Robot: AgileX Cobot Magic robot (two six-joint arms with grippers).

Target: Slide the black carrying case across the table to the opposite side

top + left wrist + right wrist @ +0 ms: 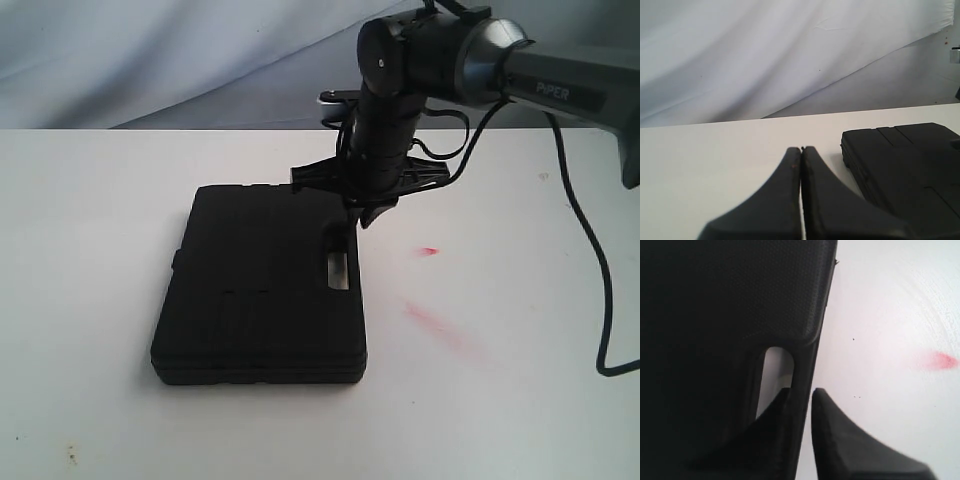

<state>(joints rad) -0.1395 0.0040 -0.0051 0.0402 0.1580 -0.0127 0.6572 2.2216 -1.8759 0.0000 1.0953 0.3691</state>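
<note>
Lying flat on the one white table (90, 250), a single black carrying case (260, 285) sits near the middle, with two red smears (435, 322) to its right. Farther back, the right gripper (801, 395) is above the case's handle bar, neither finger through the slot. The left gripper (801, 150) is near the case, fingers pressed together, empty.

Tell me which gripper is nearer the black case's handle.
Right. The right gripper has its jaws above the handle, neither inside its slot. The left gripper, jaws shut, hovers over bare table beside the carrying case, apart from it.
</note>
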